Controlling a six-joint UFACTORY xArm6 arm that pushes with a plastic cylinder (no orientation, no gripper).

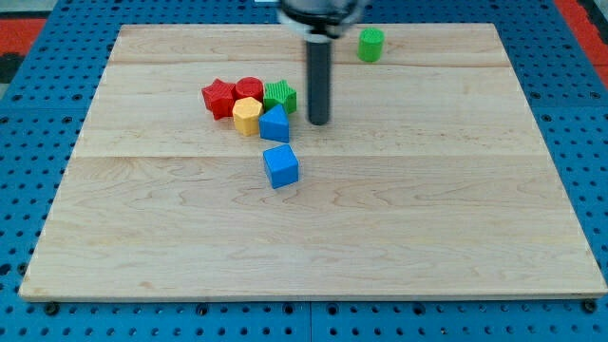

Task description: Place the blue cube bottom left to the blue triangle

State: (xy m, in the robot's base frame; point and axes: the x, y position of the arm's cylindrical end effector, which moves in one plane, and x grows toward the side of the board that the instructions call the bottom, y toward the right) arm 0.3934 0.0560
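Note:
The blue cube (281, 166) lies on the wooden board (427, 209), just below the blue triangle (275, 124) and a little to its right. The blue triangle sits at the lower right of a tight cluster of blocks. My tip (318, 123) rests on the board to the right of the blue triangle, with a small gap between them, and up and to the right of the blue cube.
The cluster holds a red star (218, 97), a red cylinder (249, 89), a green star (280, 95) and a yellow hexagon (247, 116). A green cylinder (370, 45) stands alone near the view's top edge of the board.

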